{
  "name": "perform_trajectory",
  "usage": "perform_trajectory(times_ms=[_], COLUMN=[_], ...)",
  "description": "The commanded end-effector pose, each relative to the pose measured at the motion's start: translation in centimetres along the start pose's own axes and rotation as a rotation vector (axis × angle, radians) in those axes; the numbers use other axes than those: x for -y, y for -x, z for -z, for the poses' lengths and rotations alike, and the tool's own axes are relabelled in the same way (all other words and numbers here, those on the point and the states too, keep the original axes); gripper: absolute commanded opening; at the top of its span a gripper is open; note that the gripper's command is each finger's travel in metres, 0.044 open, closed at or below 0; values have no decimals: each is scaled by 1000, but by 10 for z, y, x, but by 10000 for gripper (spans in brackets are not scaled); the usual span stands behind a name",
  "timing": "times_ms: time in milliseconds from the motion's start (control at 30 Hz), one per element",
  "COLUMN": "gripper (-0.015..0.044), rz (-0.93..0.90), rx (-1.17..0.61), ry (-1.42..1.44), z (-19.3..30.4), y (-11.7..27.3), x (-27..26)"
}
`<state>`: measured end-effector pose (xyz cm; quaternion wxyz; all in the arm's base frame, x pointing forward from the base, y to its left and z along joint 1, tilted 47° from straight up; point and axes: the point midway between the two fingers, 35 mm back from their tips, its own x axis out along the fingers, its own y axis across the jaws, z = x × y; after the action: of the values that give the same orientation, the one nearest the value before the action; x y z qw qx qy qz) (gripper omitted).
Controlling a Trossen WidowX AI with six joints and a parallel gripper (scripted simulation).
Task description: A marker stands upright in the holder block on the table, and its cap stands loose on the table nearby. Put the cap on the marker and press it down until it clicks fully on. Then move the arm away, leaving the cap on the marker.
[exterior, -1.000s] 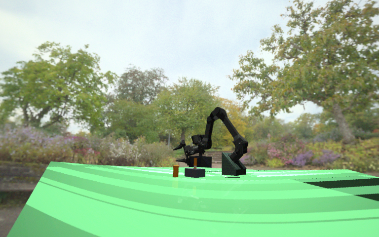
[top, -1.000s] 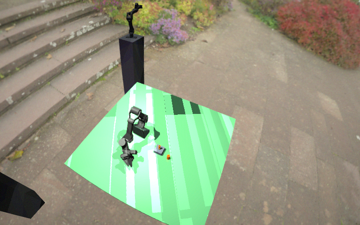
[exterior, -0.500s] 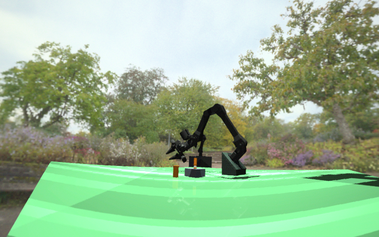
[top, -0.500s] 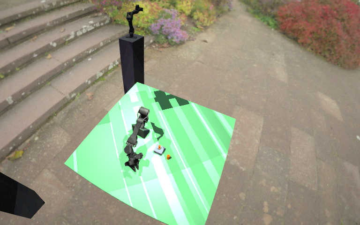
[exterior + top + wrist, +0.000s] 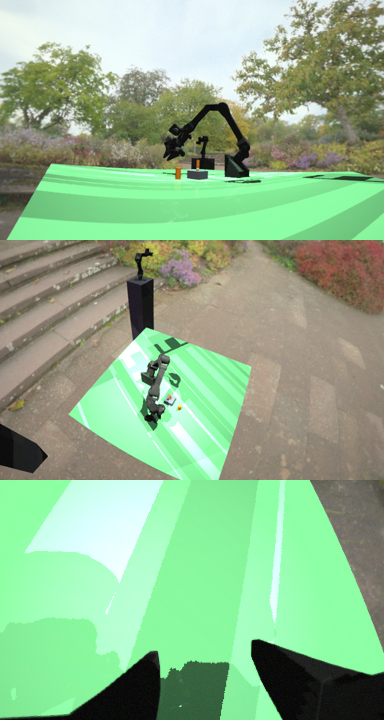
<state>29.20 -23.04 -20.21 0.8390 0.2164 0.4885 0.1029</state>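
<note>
Writing: no brand, label or lettering is showing legibly on any item.
Gripper: the gripper [image 5: 171, 152] is hanging above the table [image 5: 113, 203], pointing downward, about half open, with nothing sitting between its fingers.
Cap: the orange cap [image 5: 177, 172] is standing upright on the table, just beside the block [image 5: 197, 174], apart from the gripper.
Marker: the marker [image 5: 197, 164] is standing upright in the block, uncapped.
Arm: the arm [image 5: 226, 118] is arching up from its base [image 5: 235, 167] and reaching down toward the table beyond the cap.
Surroundings: a dark pillar [image 5: 140, 306] carrying a small arm-like fixture [image 5: 141, 264] is standing at the table's far corner; stone steps [image 5: 50, 296], paving and flower beds are lying around the table.
Obstructions: nothing is standing between the gripper and the cap in the exterior view.
Wrist view: only striped table surface and shadow are showing between the two fingertips, with a strip of ground at the upper right edge; cap and marker are lying outside this view.
Hard to make out: in the top view the cap [image 5: 179, 407] and marker [image 5: 169, 396] are appearing very small, and the gripper's [image 5: 149, 417] fingers are merging with their shadow.
</note>
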Motion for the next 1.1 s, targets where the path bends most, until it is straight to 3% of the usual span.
perform_trajectory(times_ms=[0, 633, 1067], gripper=[237, 237, 237], rz=[-100, -158, -157], rx=[-179, -604, -612], ry=[-210, -594, -601], z=[-48, -107, -100], y=[5, 44, 32], x=[-49, -188, -199])
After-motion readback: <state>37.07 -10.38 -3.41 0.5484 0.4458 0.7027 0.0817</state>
